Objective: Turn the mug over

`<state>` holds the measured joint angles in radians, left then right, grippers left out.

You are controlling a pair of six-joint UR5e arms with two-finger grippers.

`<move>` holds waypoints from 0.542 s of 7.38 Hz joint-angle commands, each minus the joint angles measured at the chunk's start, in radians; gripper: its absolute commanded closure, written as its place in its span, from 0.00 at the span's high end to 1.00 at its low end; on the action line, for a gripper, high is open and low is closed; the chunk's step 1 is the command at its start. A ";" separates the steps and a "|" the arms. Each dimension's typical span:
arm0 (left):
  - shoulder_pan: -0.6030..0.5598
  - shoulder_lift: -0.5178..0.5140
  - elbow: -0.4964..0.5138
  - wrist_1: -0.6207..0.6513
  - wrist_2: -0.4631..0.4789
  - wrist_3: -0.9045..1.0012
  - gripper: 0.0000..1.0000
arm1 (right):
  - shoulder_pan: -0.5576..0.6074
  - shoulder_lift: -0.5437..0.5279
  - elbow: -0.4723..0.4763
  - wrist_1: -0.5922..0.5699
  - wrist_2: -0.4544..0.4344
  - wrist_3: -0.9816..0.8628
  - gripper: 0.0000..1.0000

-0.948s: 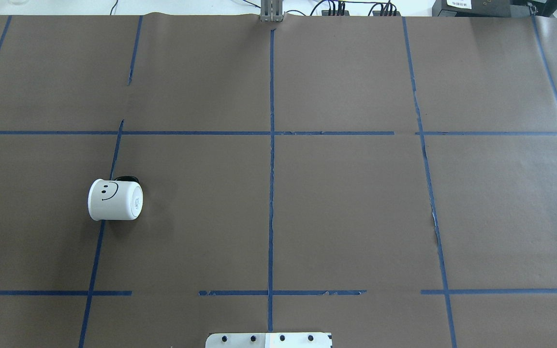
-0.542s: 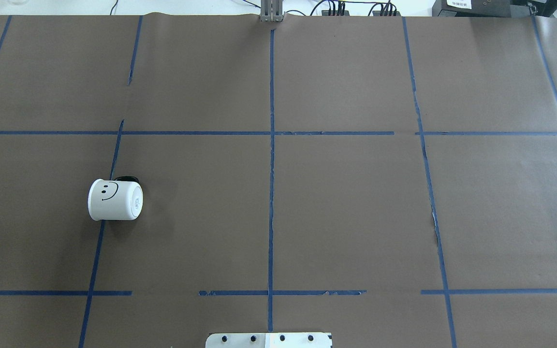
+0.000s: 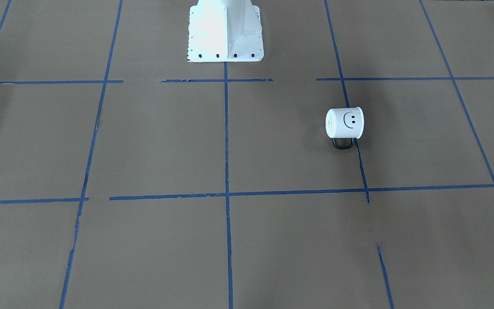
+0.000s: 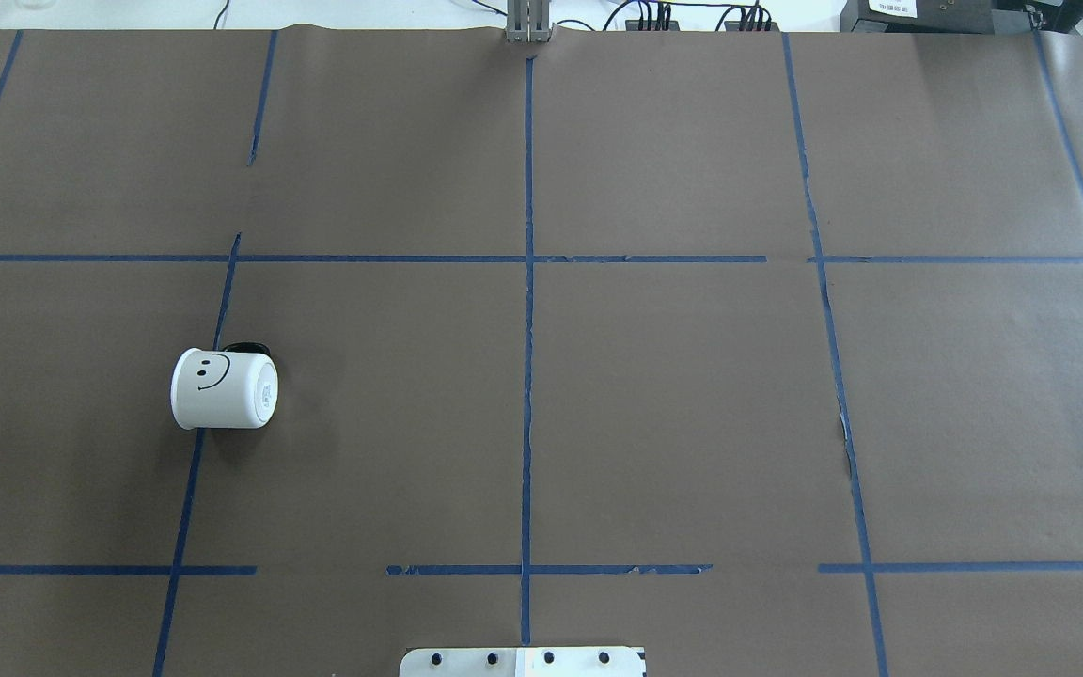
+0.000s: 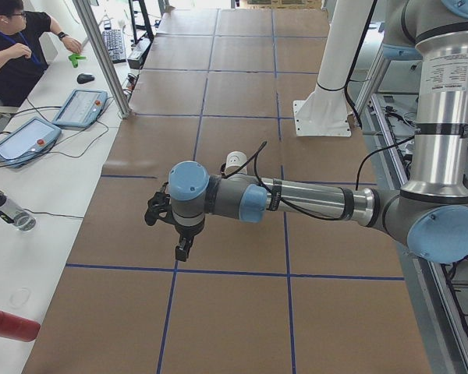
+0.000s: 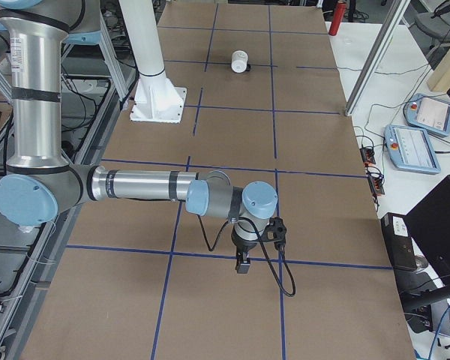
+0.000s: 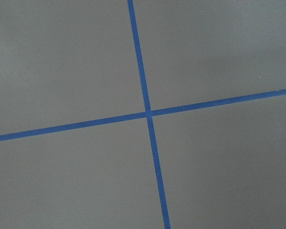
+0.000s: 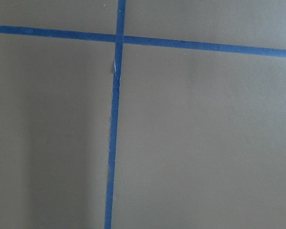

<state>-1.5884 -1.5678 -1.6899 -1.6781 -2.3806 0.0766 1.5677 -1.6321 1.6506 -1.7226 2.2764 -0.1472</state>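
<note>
The white mug [image 4: 222,388] with a black smiley face lies on its side on the brown paper, left of centre in the overhead view, its black handle on the far side. It also shows in the front-facing view [image 3: 344,122], in the left side view [image 5: 234,162] and in the right side view [image 6: 241,61]. My left gripper [image 5: 182,251] hangs above the table well short of the mug. My right gripper [image 6: 242,264] hangs far from the mug. Both show only in the side views, so I cannot tell whether they are open or shut. Both wrist views show only paper and tape.
The white robot base [image 3: 225,32] stands at the table's near middle edge. Blue tape lines [image 4: 527,282] grid the brown paper. A side bench holds tablets [image 5: 79,107], a red bottle [image 5: 12,323] and a seated operator [image 5: 15,47].
</note>
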 commanded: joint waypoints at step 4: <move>0.253 0.021 0.021 -0.430 0.067 -0.589 1.00 | 0.000 0.000 0.000 0.000 0.000 0.000 1.00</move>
<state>-1.4145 -1.5619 -1.6701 -1.9837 -2.3593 -0.2908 1.5677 -1.6322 1.6506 -1.7227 2.2764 -0.1472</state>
